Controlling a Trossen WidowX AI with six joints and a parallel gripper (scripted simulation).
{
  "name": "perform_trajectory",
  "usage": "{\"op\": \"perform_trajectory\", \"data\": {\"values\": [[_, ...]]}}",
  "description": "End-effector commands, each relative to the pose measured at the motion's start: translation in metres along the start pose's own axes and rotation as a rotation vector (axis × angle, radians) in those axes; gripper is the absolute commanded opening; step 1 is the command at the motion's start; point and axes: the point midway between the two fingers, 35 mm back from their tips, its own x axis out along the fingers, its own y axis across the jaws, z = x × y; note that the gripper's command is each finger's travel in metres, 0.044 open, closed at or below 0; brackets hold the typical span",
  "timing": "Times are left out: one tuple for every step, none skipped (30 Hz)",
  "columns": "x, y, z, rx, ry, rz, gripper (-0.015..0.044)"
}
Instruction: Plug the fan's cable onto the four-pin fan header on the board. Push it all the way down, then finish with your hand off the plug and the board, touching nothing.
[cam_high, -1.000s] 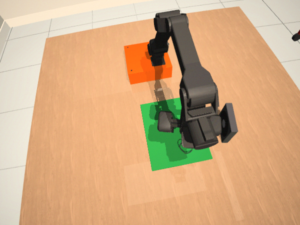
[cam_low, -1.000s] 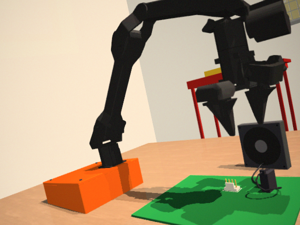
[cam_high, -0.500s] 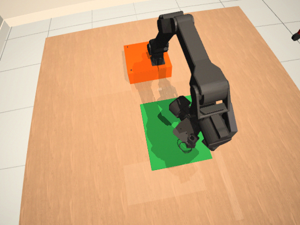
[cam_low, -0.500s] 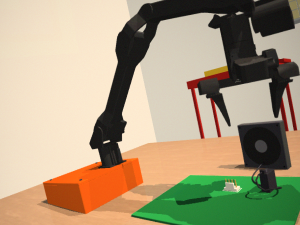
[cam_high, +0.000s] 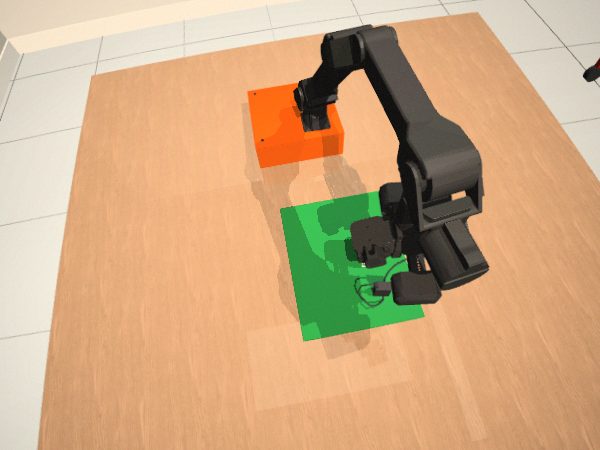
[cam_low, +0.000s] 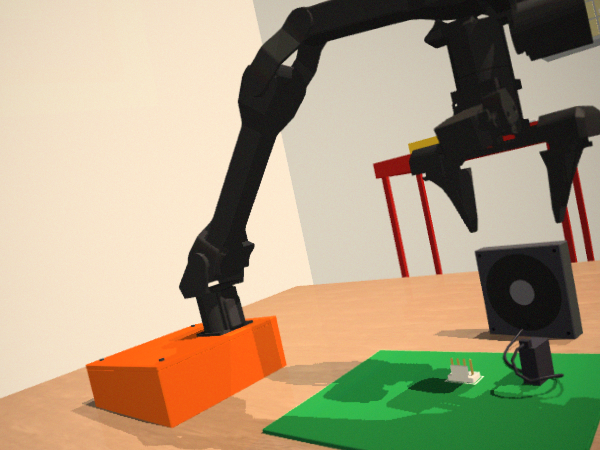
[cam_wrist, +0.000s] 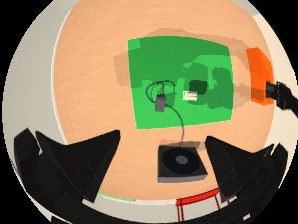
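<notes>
The green board (cam_high: 320, 295) (cam_low: 500, 425) (cam_wrist: 142, 117) carries a white four-pin header (cam_low: 459, 374) (cam_wrist: 190, 95) with bare upright pins. The dark plug (cam_high: 382, 288) (cam_low: 536, 361) (cam_wrist: 160, 103) stands on the board beside the header, apart from it, with its thin cable looped around it. The cable runs to the black square fan (cam_low: 522, 292) (cam_wrist: 182, 160), which stands off the board's edge; the arm hides the fan in the top view. My gripper (cam_low: 516, 226) (cam_wrist: 165, 139) is wide open and empty, high above the board and touching nothing. Its fingertips are hidden in the top view.
The orange base block (cam_high: 275, 120) (cam_low: 225, 385) (cam_wrist: 256, 75) carries the arm, off one side of the board. A red table (cam_low: 392, 167) (cam_wrist: 200, 197) stands in the background beyond the fan. The arm's shadow falls across the board.
</notes>
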Motion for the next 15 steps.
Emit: {"op": "perform_trajectory", "data": {"values": [[-0.003, 0.001, -0.001, 0.063, -0.005, 0.008, 0.0440], [-0.003, 0.001, -0.001, 0.063, -0.005, 0.008, 0.0440], [-0.003, 0.001, -0.001, 0.063, -0.005, 0.008, 0.0440], [-0.003, 0.001, -0.001, 0.063, -0.005, 0.008, 0.0440], [0.000, 0.002, -0.001, 0.063, -0.005, 0.008, 0.0440], [0.004, 0.002, -0.001, 0.063, -0.005, 0.008, 0.0440], [0.010, 0.003, -0.001, 0.063, -0.005, 0.008, 0.0440], [0.019, 0.004, -0.001, 0.063, -0.005, 0.008, 0.0440], [0.029, 0.005, -0.002, 0.063, -0.005, 0.008, 0.0440], [0.040, 0.006, -0.002, 0.063, -0.005, 0.008, 0.0440], [0.052, 0.006, -0.002, 0.063, -0.005, 0.008, 0.0440], [0.065, 0.006, -0.001, 0.063, -0.005, 0.008, 0.0440], [0.078, 0.005, -0.001, 0.063, -0.005, 0.008, 0.0440], [0.089, 0.003, -0.001, 0.063, -0.005, 0.008, 0.0440], [0.095, 0.002, 0.000, 0.063, -0.005, 0.008, 0.0440]]}}
